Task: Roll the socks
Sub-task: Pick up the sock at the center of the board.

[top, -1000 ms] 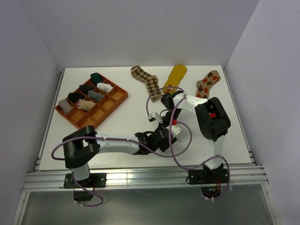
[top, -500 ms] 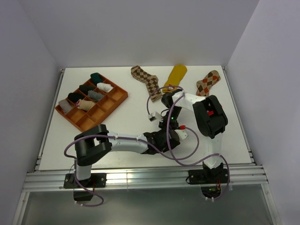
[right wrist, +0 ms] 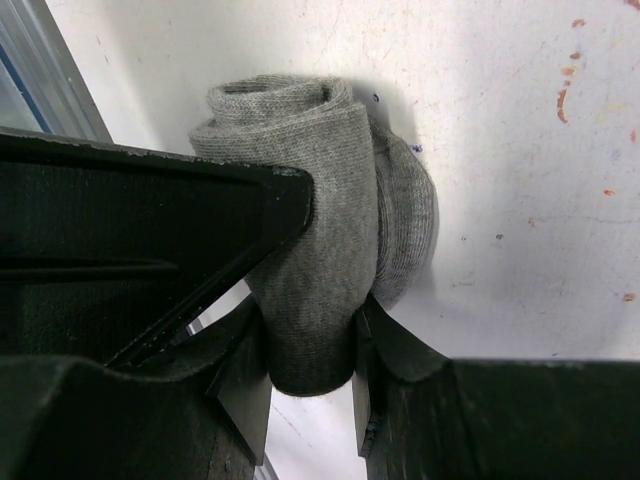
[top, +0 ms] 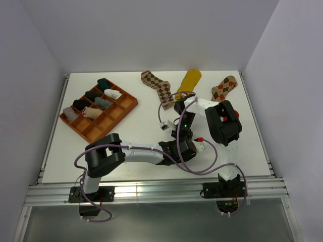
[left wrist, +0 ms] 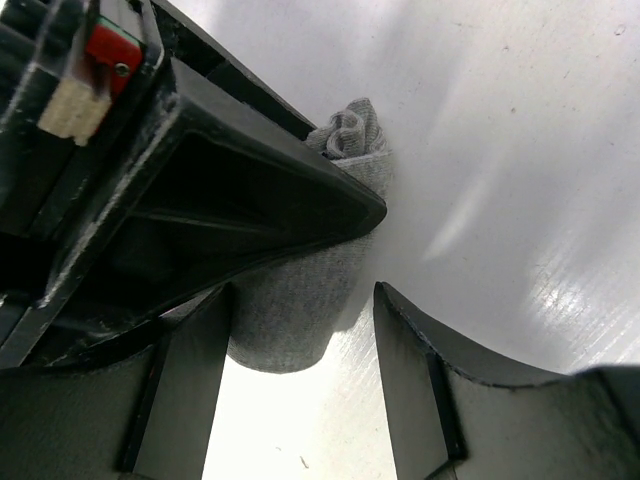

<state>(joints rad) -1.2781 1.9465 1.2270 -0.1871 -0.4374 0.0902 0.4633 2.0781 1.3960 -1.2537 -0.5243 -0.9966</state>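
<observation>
Change: left gripper (left wrist: 300, 300) has barely moved over last second, still beside right gripper (right wrist: 310, 330). Left jaws wide, straddling grey sock (right wrist: 320, 230), not clamped. Right jaws pinch it tight. Sock well right of tray, nearer arm bases. Judgement: roll formed, tuck or handover next. Mustard sock (top: 190, 79) flat, unrolled, right of tray.

no writing, label, brand, number or sign can be read in any view. the red tab (left wrist: 108, 45) up and left of the grey sock (left wrist: 300, 310) shows no legible mark, and the orange tray (top: 132, 104) is too small to tell.
</observation>
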